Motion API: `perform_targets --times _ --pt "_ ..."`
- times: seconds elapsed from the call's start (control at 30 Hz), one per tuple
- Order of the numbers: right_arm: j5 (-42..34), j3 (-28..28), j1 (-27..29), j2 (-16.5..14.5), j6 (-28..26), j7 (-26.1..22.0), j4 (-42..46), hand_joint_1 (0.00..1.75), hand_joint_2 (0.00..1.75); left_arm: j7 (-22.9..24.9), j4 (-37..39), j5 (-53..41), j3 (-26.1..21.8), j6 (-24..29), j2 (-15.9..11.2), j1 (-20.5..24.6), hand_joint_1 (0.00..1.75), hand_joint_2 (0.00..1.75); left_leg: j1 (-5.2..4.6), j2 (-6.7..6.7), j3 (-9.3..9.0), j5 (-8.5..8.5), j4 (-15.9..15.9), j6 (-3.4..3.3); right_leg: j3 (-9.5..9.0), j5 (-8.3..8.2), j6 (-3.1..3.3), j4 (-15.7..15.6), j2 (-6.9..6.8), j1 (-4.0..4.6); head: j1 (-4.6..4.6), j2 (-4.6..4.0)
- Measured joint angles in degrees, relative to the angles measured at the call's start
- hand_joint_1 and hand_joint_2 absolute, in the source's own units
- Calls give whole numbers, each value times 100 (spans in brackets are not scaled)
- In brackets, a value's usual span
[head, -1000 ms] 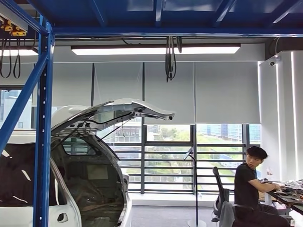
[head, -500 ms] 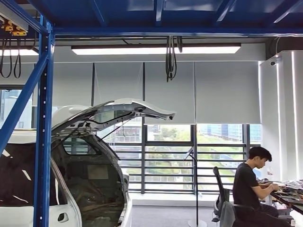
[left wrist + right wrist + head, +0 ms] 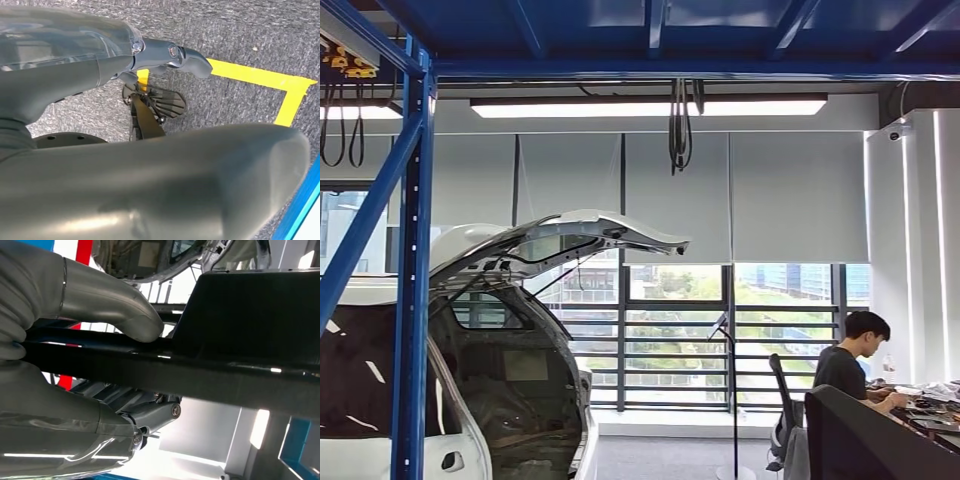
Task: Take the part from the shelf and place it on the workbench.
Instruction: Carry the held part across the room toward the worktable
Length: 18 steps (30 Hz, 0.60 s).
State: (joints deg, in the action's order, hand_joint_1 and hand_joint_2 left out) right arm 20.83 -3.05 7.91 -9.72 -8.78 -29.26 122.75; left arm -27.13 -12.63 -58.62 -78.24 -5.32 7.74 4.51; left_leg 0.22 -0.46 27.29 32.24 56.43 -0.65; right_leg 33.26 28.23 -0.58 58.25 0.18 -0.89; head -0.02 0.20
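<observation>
The right hand grips the part, a black flat panel with a long edge, thumb on one side and fingers on the other, so it stays steady while carried. In the head view the part rises beside the person. The left hand hangs over the floor; whether it is spread I cannot tell. Beyond the part stands the car. No workbench is reached yet, I judge.
</observation>
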Motion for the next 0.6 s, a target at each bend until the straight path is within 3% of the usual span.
perform_targets --times 0.17,0.27,0.33,0.4,0.47,0.5,0.53,0.57,0.6 --pt "101 8 136 -93 23 -8 2 175 175 73 0 -2 -4 39 -1 -17 0 175 -20 0 5 16 28 -28 -1 -6 -29 -1 0 -20 0 0" --pt "139 8 195 -125 22 -5 3 175 175 108 0 -15 -5 54 2 -32 0 175 -23 1 10 -10 37 -71 -12 -41 -91 -19 6 -26 0 0" --pt "166 8 226 -136 31 11 3 175 175 117 0 -25 -5 62 10 -35 0 175 19 21 -6 -74 -24 -125 -1 23 -142 26 7 -18 -1 0" --pt "184 8 242 -139 63 34 -7 175 175 128 0 -31 -6 73 18 -39 0 175 64 46 -17 -119 -75 -163 170 321 -184 458 4 -19 -2 0" --pt "171 8 251 -138 122 46 -40 175 175 142 0 -33 -6 79 19 -54 0 175 78 59 -15 -124 -75 -171 498 674 -225 1249 2 -34 -2 0" --pt "141 9 255 -136 164 49 -62 175 175 146 0 -34 -5 79 20 -62 0 175 84 64 -19 -122 -72 -168 611 733 -244 1526 1 -43 -2 0" --pt "96 9 256 -135 219 50 -87 175 175 148 0 -35 -5 80 20 -66 0 175 94 65 -25 -117 -67 -161 630 672 -262 1589 -1 -50 -2 0" --pt "32 10 253 -133 283 37 -111 175 175 149 0 -35 -6 82 21 -68 0 175 107 61 -33 -107 -59 -144 535 498 -274 1398 -3 -58 -2 0" --pt "-41 10 248 -132 343 8 -131 175 175 149 0 -35 -7 86 21 -68 0 175 121 53 -44 -87 -42 -114 355 266 -282 1010 -5 -67 -2 0"
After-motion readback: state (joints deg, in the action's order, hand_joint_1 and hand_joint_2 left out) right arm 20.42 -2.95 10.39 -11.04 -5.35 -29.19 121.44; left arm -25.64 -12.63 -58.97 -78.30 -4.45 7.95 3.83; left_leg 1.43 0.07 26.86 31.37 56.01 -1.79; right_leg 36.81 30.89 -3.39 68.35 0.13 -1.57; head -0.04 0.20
